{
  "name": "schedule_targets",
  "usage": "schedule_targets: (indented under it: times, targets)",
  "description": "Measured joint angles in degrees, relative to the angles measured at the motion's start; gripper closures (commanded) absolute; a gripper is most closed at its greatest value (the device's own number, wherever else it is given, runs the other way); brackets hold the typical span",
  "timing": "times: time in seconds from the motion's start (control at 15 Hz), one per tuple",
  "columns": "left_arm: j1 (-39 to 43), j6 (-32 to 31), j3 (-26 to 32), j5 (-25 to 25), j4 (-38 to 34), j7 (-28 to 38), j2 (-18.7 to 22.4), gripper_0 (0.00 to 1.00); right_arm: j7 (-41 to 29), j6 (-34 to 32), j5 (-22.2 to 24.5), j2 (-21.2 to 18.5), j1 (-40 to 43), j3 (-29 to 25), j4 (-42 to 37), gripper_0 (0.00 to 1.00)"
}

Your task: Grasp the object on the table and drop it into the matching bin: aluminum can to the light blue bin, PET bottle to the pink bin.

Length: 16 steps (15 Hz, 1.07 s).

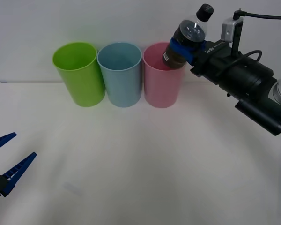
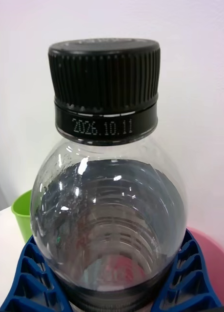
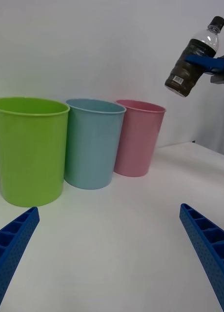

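Bottle (image 1: 187, 40) tilted, above pink bin (image 1: 162, 75) rim | our right gripper (image 1: 191, 49) clamps its body | our left gripper (image 1: 4, 157) open, at 8 o'clock well above table (image 1: 140, 164)

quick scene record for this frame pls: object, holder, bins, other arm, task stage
object: PET bottle, black cap, dark body, tilted
holder: right gripper, shut on the bottle, raised above the bins
position: bottle's base by the pink bin rim, not inside
bins: green bin, light blue bin, pink, in a row from the robot's left
other arm: left gripper open, well above the table
stage: not yet dropped
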Motion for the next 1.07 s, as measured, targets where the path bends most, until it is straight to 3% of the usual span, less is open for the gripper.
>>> schedule_targets:
  times: [1.07]
  targets:
    - [0.0,0.0,0.0,0.0,0.0,0.0,0.0,0.0,-0.17,-0.06,4.87,10.15,-17.15,3.1,23.23,1.0]
